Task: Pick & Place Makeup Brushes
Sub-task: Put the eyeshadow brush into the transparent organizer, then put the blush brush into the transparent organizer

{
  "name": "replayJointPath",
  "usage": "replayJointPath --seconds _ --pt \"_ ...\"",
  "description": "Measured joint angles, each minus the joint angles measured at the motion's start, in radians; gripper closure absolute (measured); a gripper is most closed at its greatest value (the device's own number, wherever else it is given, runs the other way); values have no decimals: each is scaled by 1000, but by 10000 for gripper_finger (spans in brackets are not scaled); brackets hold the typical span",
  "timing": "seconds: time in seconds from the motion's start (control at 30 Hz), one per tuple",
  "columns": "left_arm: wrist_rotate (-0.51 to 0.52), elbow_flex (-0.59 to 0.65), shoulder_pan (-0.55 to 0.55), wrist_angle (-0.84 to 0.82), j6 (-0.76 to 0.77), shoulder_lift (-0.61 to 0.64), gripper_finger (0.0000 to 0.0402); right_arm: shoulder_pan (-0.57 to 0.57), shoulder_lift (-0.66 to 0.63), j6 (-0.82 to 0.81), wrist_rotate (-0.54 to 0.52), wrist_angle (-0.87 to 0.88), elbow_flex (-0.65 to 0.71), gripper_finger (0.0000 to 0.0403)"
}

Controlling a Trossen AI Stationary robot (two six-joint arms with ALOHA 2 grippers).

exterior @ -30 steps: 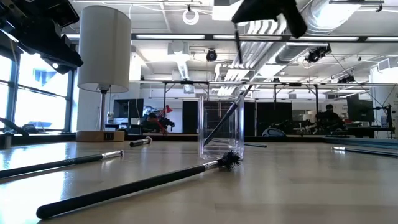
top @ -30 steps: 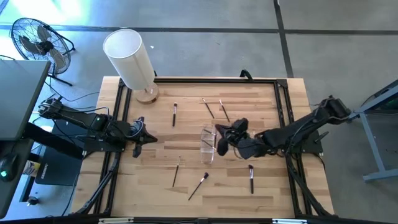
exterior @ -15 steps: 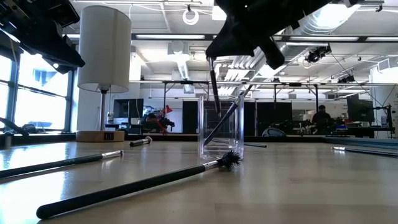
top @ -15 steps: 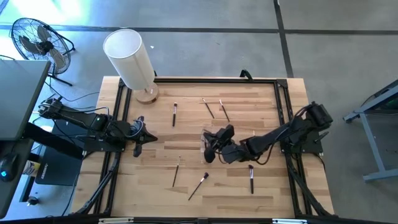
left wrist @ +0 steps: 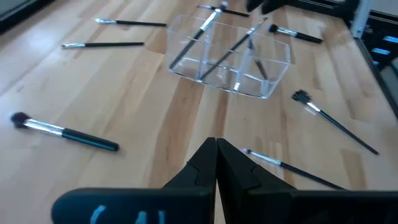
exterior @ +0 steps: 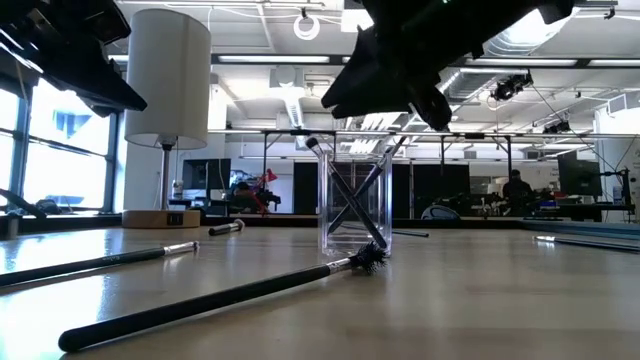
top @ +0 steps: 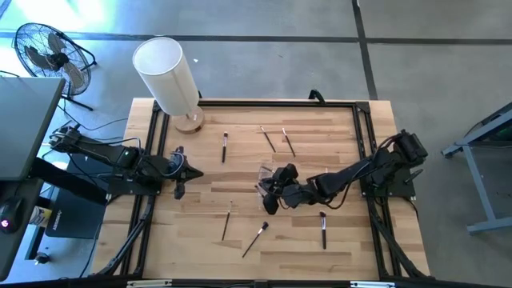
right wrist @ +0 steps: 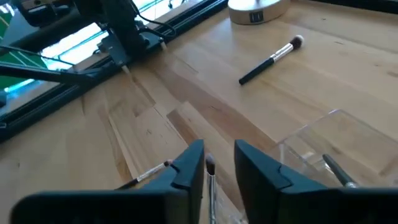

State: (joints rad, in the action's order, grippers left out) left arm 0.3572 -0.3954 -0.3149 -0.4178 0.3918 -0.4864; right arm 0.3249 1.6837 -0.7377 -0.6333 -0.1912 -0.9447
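Observation:
The clear plastic cup (top: 267,182) stands near the table's middle, with brushes leaning crossed inside it (exterior: 352,197). One dark brush rests its upper end on the cup's rim (exterior: 311,144). My right gripper (top: 270,194) hovers open just above the cup (right wrist: 323,140) and touches nothing. More brushes lie flat on the table: three toward the far edge (top: 225,146) (top: 268,138) (top: 287,141) and three toward the near edge (top: 226,226) (top: 255,238) (top: 323,229). My left gripper (left wrist: 216,149) waits shut at the table's left edge (top: 179,174).
A white lamp (top: 170,76) on a wooden base stands at the far left corner. A black frame (top: 154,136) runs along the table's edges. A fan (top: 48,50) stands off the table. Bare wood lies between the cup and the left arm.
My right gripper has moved toward the table's left edge and down over the cup, carrying a brush that hung upright below it. It has let go: the brush now leans slanted inside the cup, crossing another one.

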Motion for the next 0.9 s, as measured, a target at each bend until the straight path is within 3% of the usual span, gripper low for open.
replayJointPath --seconds 0.2,0.3,0.47,0.57,0.67,0.73,0.9 --pt "13 0 1 19 13 -46 363 -11 -135 41 32 127 0 279" --pt "47 0 1 67 67 -112 319 -13 -257 -112 7 359 0 284" --pt "179 -15 1 210 137 -276 253 -50 -436 -433 47 927 -1 314" --pt "293 -84 1 226 140 -396 241 -86 -494 -553 67 1179 0 329" --pt "408 -184 39 169 194 -524 239 -130 -530 -559 75 1293 0 337" --pt "399 -268 104 101 283 -601 239 -164 -541 -506 48 1302 0 340" --pt "146 -517 354 -190 436 -801 238 -271 -544 -351 13 1296 0 339"
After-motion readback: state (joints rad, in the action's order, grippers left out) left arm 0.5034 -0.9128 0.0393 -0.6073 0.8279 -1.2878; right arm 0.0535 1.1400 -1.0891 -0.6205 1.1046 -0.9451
